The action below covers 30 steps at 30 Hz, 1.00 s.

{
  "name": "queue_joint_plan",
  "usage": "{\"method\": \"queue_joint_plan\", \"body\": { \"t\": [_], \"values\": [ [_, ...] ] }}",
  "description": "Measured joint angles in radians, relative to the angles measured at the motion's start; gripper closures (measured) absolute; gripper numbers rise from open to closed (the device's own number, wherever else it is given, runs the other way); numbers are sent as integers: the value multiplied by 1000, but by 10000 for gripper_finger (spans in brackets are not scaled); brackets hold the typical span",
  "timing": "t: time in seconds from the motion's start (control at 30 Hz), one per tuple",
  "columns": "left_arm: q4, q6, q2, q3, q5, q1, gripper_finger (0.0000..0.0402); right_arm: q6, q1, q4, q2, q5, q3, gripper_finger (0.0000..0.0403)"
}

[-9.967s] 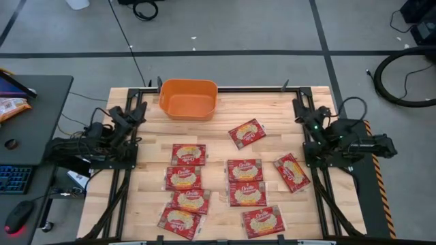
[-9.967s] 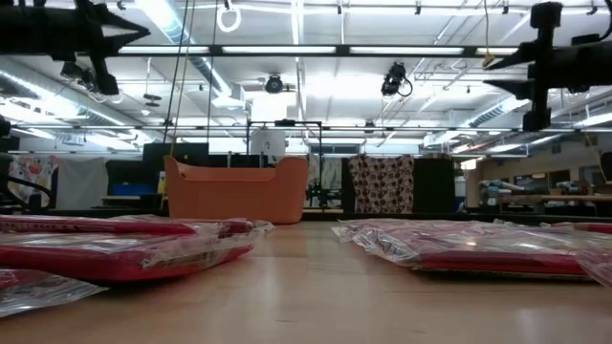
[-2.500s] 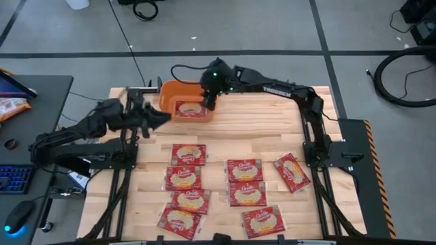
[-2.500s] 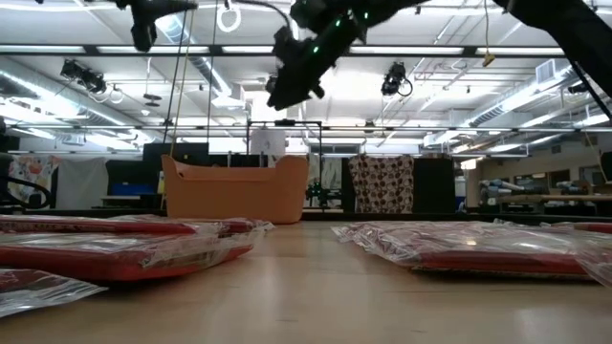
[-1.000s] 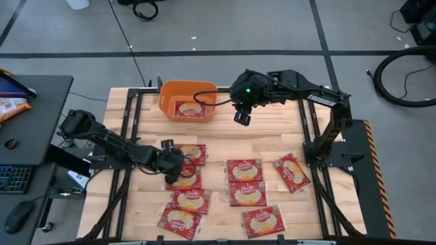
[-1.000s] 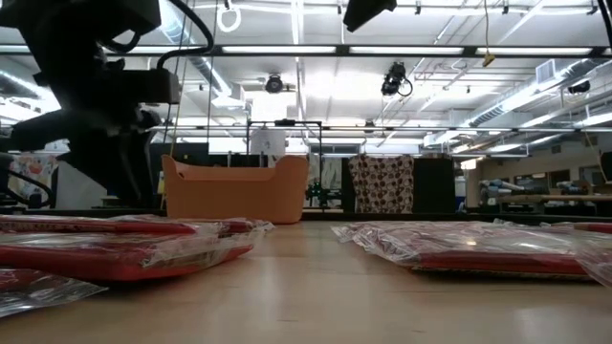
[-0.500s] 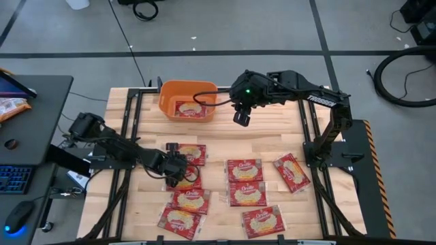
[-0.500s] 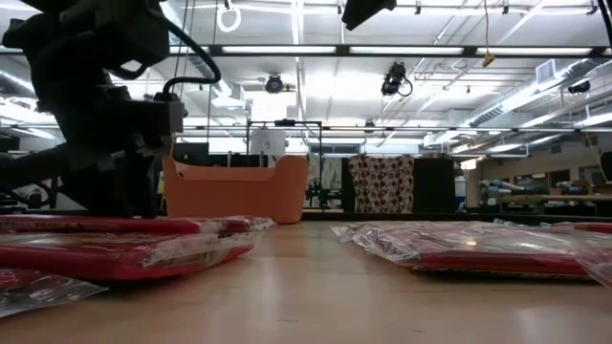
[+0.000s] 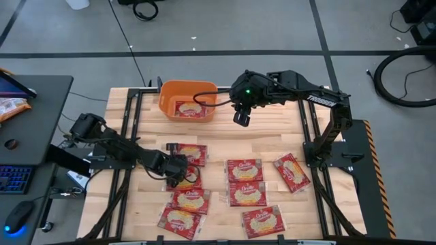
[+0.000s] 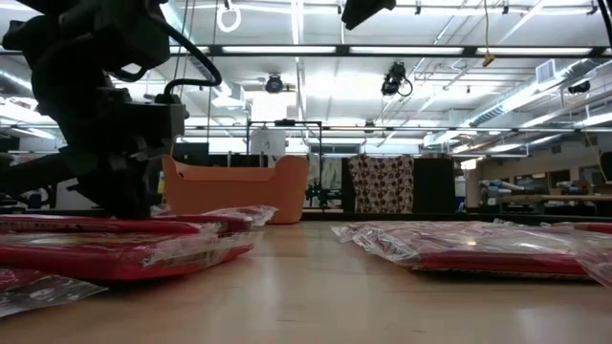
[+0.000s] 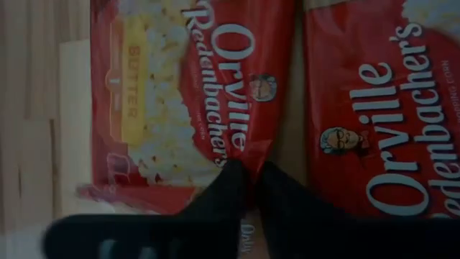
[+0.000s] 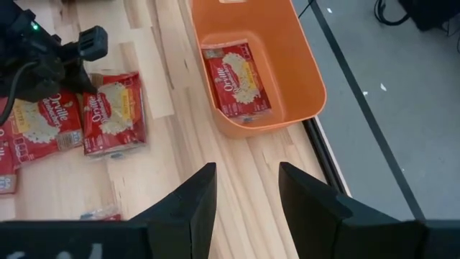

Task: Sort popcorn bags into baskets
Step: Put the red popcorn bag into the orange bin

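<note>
Several red popcorn bags lie flat on the wooden table in two columns [image 9: 246,194]. One more popcorn bag [image 9: 190,109] lies inside the orange basket [image 9: 164,101] at the far edge. My left gripper [image 9: 178,167] is down between the two farthest bags of the left column, shut on the farthest one [image 9: 191,154]. My right gripper [image 12: 244,194] hangs open and empty above the table, just right of the basket [image 12: 309,79]. My left gripper pinches the farthest left-column bag [image 11: 180,93] between its two fingers at the edge facing the neighbouring bag [image 11: 243,152], where the wrapper gathers to a point. The fingers come from above, slanting from the table's left. One bag end [image 10: 239,215] is raised; the rest lies on the table.
The neighbouring bag [image 11: 374,122] lies close beside the held one. Bare wood shows between the basket and the bags [image 9: 272,136]. A dark desk with a keyboard, a mouse and an orange snack bag [image 9: 10,105] stands left of the table.
My left gripper has moved a little toward the near edge and down onto the bags of the left column. In the low view, one end of the farthest bag has risen slightly off the table.
</note>
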Motion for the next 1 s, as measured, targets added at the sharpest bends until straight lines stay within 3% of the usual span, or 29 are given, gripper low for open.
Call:
{"method": "queue_joint_plan", "body": {
  "t": [0.3,0.43,0.73,1.0],
  "values": [
    [-182,-67,-129,73,90,39,374,-36,-2,-12,-4,4,0,248],
    [-279,19,-189,149,133,71,383,-54,-6,-7,-4,9,0,248],
    [-487,179,-268,407,122,228,387,-80,-12,-7,-14,37,0,248],
    [-542,391,-274,553,44,422,387,-77,-12,-5,-38,54,0,248]
  ]
}}
